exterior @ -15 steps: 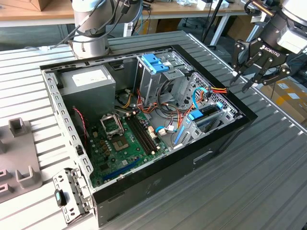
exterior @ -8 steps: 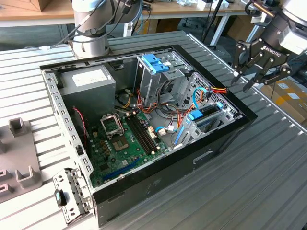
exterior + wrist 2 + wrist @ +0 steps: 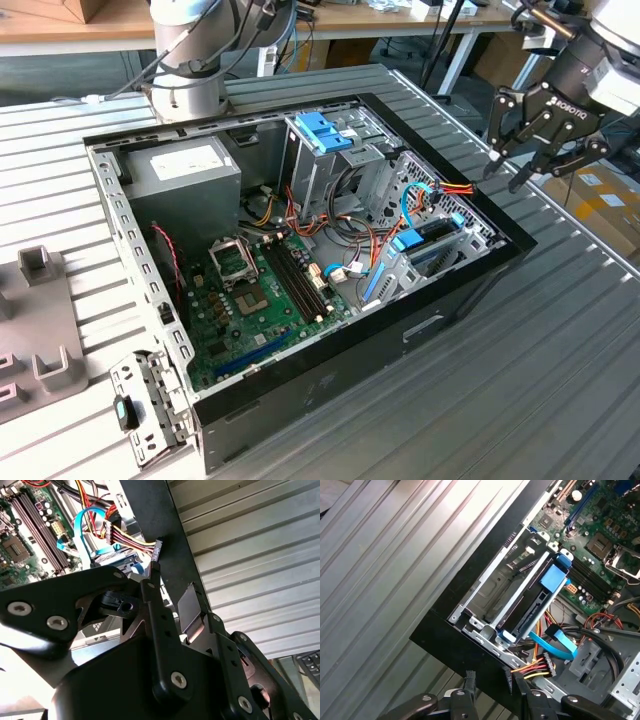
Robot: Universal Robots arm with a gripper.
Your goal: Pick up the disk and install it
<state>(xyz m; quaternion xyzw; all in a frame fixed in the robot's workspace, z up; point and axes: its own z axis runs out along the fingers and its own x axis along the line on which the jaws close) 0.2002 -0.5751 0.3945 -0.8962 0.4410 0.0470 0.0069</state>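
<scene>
A ribbed grey metal counter (image 3: 560, 330) carries an open desktop computer case (image 3: 330, 370), lying on its side with its black rim facing up. Inside it, from largest to smallest, are a green circuit board (image 3: 250, 300), a grey power supply box (image 3: 185, 170) near the far corner, and an upright metal cage (image 3: 325, 165) with a blue plastic handle on top.

The disk (image 3: 428, 243) is seated in a metal bay at the case corner nearest the exterior view's right. It is a dark flat rectangle in a bright blue carrier. In the first wrist view, the disk (image 3: 532, 605) stands on edge, its long axis running alongside the case's black side wall, with the blue tab end toward the circuit board. Light-blue flat cables (image 3: 560, 642) and a bundle of red, yellow and black wires (image 3: 532, 669) lie just beside its other end.

The black end effector (image 3: 525, 165) hangs above the counter, just outside the case wall on the exterior view's right, near the disk but apart from it. Its fingers (image 3: 497, 125) are spread open and hold nothing.
</scene>
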